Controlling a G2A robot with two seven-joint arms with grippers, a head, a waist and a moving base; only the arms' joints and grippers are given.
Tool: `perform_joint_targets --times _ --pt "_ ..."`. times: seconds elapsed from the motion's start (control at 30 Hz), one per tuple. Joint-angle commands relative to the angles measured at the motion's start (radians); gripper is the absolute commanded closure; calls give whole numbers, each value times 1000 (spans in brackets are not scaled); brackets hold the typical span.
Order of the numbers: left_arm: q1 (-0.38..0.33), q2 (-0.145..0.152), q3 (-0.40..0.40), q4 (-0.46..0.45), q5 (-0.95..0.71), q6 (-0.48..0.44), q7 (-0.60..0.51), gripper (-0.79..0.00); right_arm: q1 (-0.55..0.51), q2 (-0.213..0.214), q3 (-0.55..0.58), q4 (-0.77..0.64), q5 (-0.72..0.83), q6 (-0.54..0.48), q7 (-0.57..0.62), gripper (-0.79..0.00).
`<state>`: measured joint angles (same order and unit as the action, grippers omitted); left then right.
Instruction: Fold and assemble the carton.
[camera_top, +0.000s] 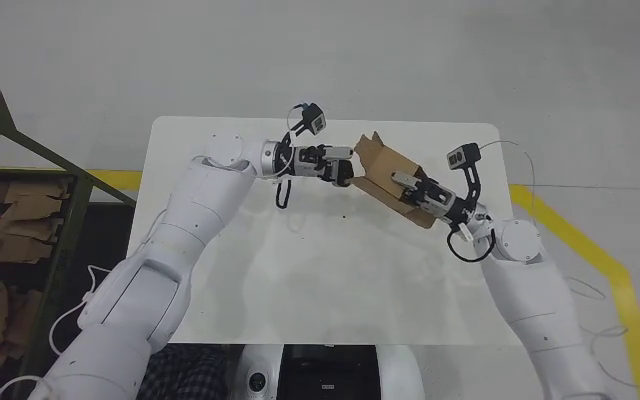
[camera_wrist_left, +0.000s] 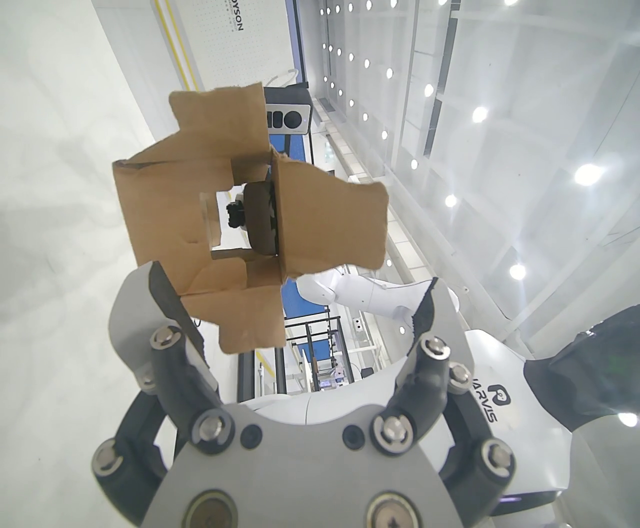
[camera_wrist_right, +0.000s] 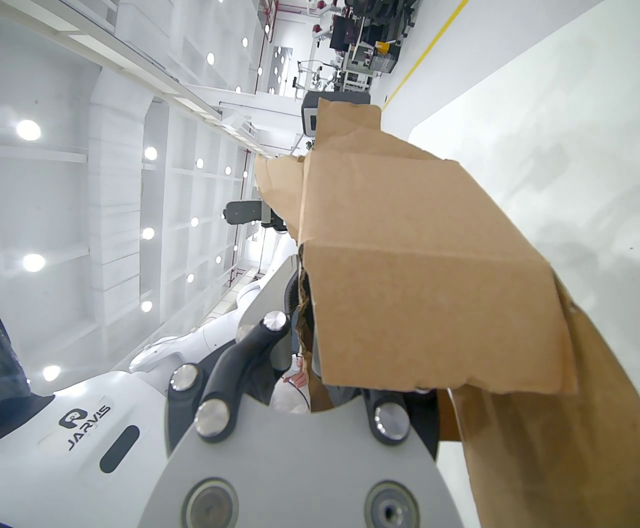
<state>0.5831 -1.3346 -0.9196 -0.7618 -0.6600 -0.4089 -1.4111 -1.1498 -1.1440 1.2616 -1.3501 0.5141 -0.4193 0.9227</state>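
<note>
left gripper (camera_wrist_left: 295, 280): mine, fingers spread wide, nothing grabbed, one tip just beside a flap
carton (camera_wrist_left: 165, 200): straight ahead between my two grippers, open tube, flaps loose
right gripper (camera_top: 412, 187): clamped on carton's far wall, one pad inside
table (camera_top: 300, 280): white, underneath

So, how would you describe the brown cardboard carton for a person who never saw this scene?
Start at the white rectangular table and look at its far half. The brown cardboard carton is held there in the right gripper, beside the open left gripper. It is the only brown thing over the table, half-folded, with flaps sticking out.
</note>
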Motion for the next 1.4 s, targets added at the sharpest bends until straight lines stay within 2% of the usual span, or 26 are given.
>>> perform_joint_targets --times 0.0,0.33,0.6,0.97,1.37 --pt "5 3 -6 -3 2 2 -2 -785 -1 1 10 4 2 -1 -11 0" --pt "31 5 -11 -38 2 13 -13 -785 -2 -4 18 27 -13 48 -142 0" --pt "25 4 -18 -53 3 11 -11 -785 -9 -11 -17 4 -97 52 -197 0" --pt "16 6 -38 -19 2 6 -6 -785 -32 -12 -42 -44 -81 67 -107 0" --pt "6 -8 -28 10 -15 9 -8 -785 16 -21 -84 -12 -72 89 -50 0"
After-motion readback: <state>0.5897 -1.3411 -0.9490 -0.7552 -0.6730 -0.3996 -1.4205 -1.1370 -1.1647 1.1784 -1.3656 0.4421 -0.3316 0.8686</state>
